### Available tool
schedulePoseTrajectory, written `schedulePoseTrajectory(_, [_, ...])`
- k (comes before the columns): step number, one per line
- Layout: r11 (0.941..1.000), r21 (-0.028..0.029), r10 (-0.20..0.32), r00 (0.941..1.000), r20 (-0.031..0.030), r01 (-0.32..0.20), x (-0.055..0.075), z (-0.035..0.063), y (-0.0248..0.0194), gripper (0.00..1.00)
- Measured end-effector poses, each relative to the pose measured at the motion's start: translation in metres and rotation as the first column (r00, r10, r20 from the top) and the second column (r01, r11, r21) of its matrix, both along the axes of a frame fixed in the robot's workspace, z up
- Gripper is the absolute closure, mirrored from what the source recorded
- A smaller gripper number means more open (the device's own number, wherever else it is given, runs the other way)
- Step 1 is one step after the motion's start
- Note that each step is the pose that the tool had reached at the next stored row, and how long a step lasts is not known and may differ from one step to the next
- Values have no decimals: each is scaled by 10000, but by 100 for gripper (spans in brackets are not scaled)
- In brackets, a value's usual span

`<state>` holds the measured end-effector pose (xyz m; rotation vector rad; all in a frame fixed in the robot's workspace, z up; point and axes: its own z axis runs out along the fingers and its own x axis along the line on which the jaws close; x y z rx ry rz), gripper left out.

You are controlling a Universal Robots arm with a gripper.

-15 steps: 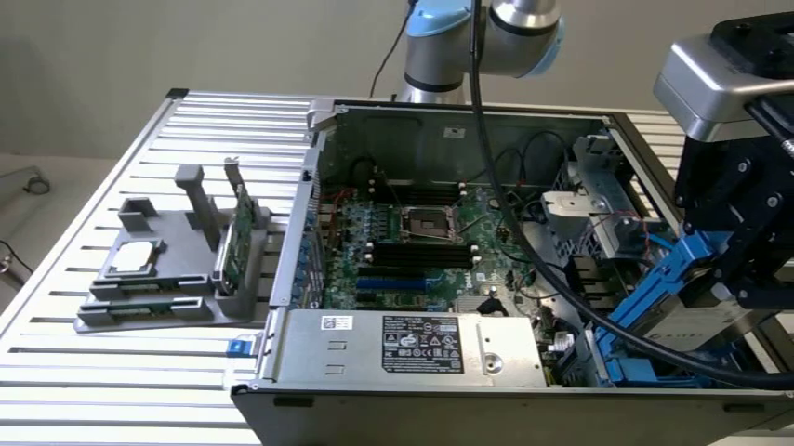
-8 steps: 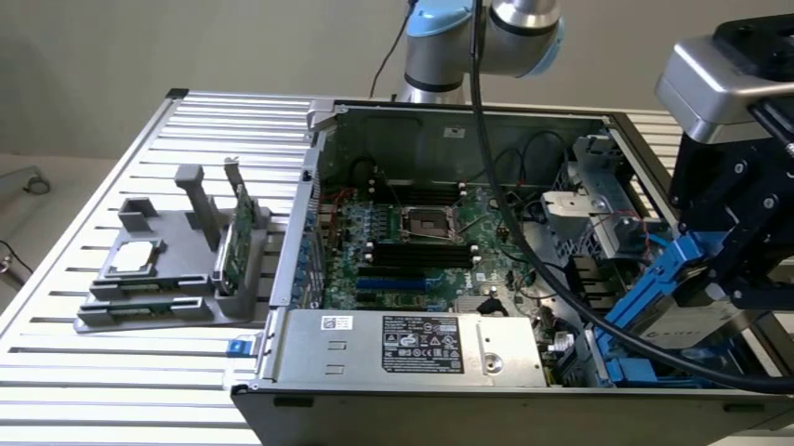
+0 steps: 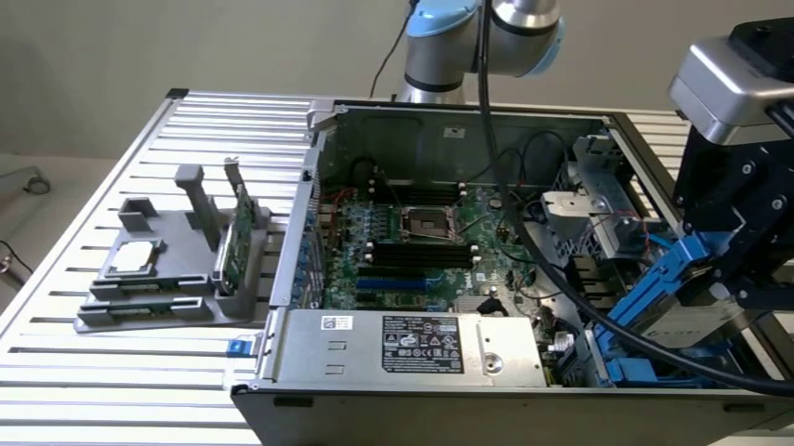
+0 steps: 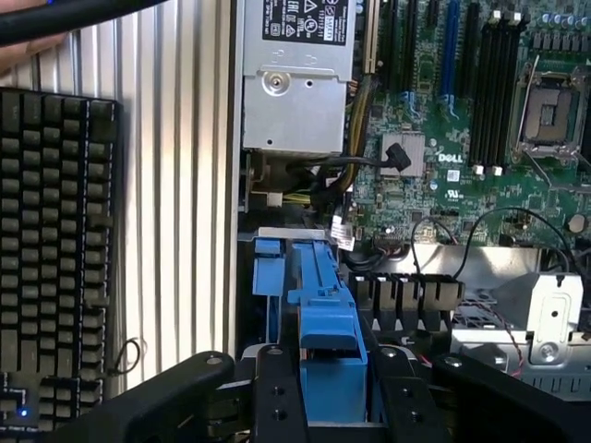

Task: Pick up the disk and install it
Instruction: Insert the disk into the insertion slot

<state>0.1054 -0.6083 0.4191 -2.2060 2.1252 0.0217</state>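
The disk (image 3: pixel 690 321), a silver-grey drive with a white label clipped in a blue plastic frame (image 3: pixel 655 277), hangs tilted over the drive bay (image 3: pixel 616 360) at the exterior view's right end of the open computer case (image 3: pixel 434 121). My gripper (image 3: pixel 726 279) is shut on it from above. In the wrist view the blue frame (image 4: pixel 323 314) sits between the black fingers (image 4: pixel 277 397) of my gripper (image 4: pixel 337 401), with another blue bay rail (image 4: pixel 270 277) just beyond it. The drive's metal face is hidden in the wrist view.
The case holds a motherboard (image 3: pixel 422 242), a power supply (image 3: pixel 410 344) and loose black cables (image 3: pixel 559 269). A grey holder (image 3: pixel 162 279) on the slatted table carries a small silver chip (image 3: pixel 130 260) and a thin green card (image 3: pixel 236 242). A black keyboard (image 4: pixel 55 249) lies beside the case.
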Motion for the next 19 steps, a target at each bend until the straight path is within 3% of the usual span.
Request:
schedulePoseTrajectory(4, [10000, 61, 67, 10000, -53, -66, 12, -16, -8, 67])
schedulePoseTrajectory(11, [9994, 274, 193, 9998, -71, -191, 36, -47, -16, 67])
schedulePoseTrajectory(19, [9983, 462, 370, 9993, -72, -366, 55, -79, -27, 67])
